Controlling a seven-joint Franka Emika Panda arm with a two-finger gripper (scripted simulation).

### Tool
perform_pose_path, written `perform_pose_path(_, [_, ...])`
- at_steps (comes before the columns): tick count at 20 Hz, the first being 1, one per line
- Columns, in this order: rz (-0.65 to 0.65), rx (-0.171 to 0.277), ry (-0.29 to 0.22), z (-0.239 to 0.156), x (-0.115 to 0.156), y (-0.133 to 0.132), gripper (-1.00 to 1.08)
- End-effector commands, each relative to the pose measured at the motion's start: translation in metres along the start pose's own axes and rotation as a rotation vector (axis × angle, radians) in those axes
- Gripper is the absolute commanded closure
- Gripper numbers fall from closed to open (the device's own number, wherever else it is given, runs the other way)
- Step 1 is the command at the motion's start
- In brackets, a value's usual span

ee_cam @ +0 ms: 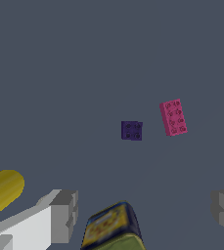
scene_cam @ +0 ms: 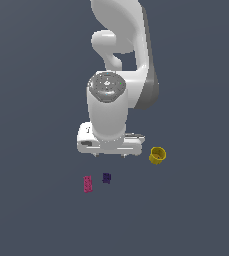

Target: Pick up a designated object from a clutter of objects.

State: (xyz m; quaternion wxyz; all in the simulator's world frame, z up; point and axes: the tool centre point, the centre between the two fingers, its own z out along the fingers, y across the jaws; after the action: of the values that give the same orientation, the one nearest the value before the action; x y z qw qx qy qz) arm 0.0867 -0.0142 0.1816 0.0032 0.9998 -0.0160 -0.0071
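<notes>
Though scattered: one purple block (ee_cam: pixel 131 130), one pink brick (ee_cam: pixel 173 117).

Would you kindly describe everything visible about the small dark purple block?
The dark purple block is a small, roughly square studded piece that looks like plastic, with four round studs on top in the wrist view. It lies flat on the grey floor, studs up and untouched. The pink brick lies close beside it, with a clear gap between them. In the exterior view the block lies in front of the gripper, which is not over it.
</notes>
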Motion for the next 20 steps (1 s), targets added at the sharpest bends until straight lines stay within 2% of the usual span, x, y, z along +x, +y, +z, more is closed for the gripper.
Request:
perform_pose_path(1, [0.011,0.002,0.004,0.024,0.011,0.003,-0.92])
perform_pose_path(11, [0.04,0.006,0.012,0.092,0.032,0.013,-0.92])
perform_pose_path(20, [0.047,0.007,0.012,0.108,0.035,0.016,-0.92])
